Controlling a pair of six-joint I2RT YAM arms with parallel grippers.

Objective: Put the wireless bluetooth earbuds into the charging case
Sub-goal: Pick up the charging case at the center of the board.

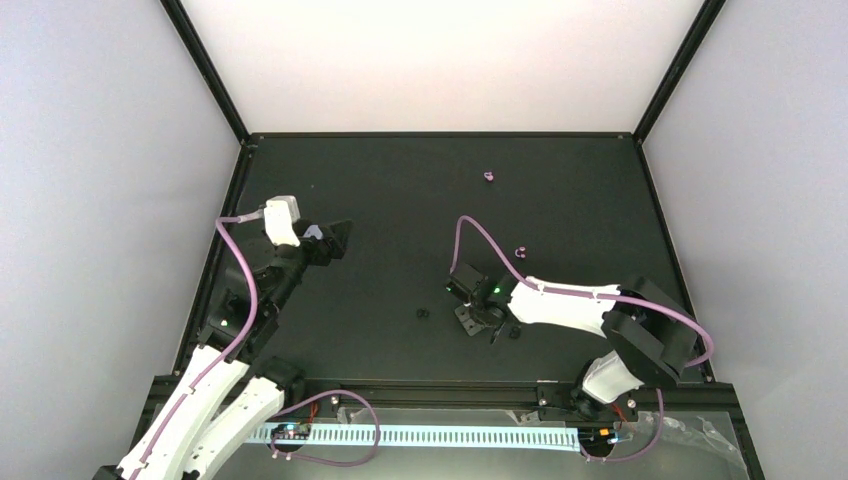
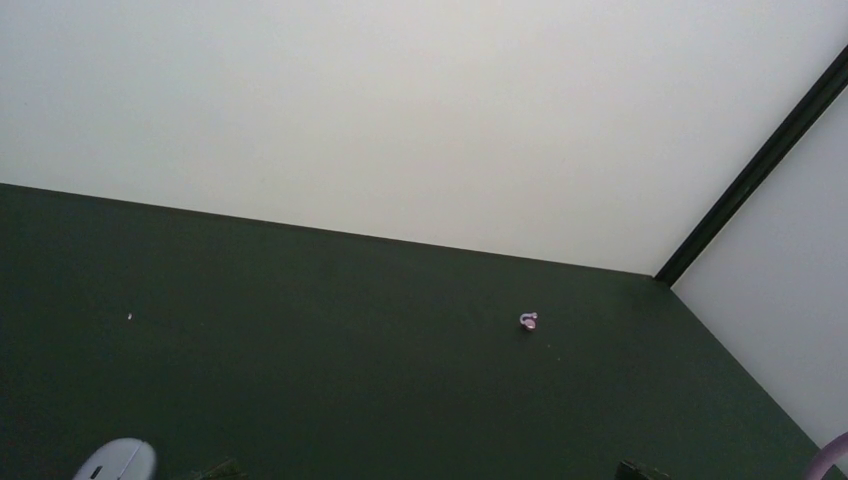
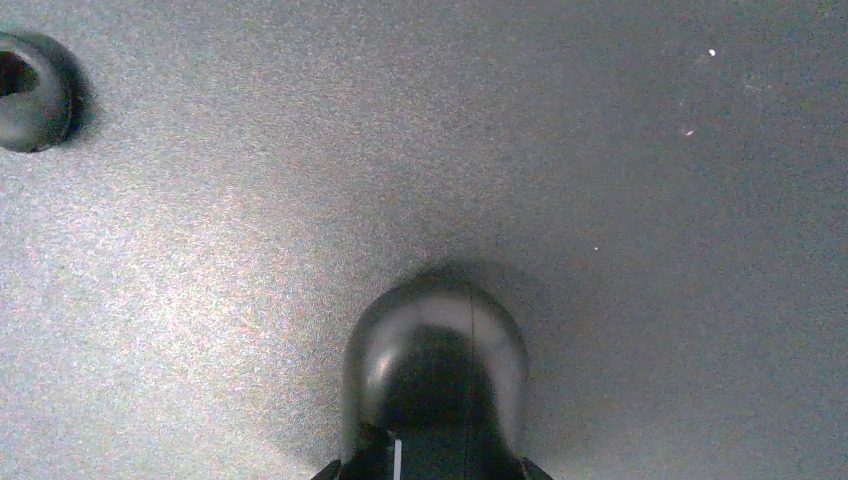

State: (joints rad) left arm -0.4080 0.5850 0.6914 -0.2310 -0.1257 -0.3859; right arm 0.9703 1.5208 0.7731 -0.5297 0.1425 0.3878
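The charging case [image 3: 435,350] is a dark rounded shell, closed, lying on the black table. My right gripper [image 3: 428,472] holds it low on the table, with one dark fingertip [image 3: 330,470] pressed against each side. From above, that gripper [image 1: 470,312] is near the table's middle front. Two tiny purple earbuds lie loose on the table. One earbud [image 1: 520,250] is just behind the right arm. The other earbud [image 1: 489,177] is near the back wall and also shows in the left wrist view [image 2: 529,320]. My left gripper [image 1: 325,240] hovers open at the left, holding nothing.
Small black ring-like bits lie on the table near the right gripper, one [image 1: 422,314] to its left and one [image 1: 514,332] to its right. A black ring [image 3: 25,90] also shows in the right wrist view. Black frame posts [image 1: 205,65] and grey walls enclose the table.
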